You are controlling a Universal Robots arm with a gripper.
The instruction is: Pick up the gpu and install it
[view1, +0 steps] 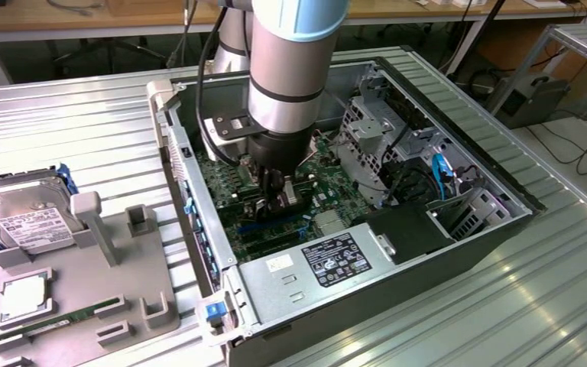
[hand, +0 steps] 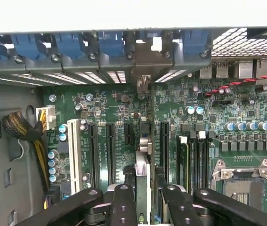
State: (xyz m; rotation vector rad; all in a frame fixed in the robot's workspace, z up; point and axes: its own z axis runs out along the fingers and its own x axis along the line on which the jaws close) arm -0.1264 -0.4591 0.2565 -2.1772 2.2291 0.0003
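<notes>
Item: gpu (hand: 141, 174), held edge-on between the jaws of the gripper (hand: 142, 200), standing over a slot of the motherboard (hand: 246, 122) inside the computer case (view1: 497, 229). Pickup done; full seating cannot be told.

No legible text anywhere. Printed labels present on the power supply (view1: 336, 262) at lower centre and the hard drive (view1: 27, 225) at left of the exterior view, wording unreadable.
</notes>
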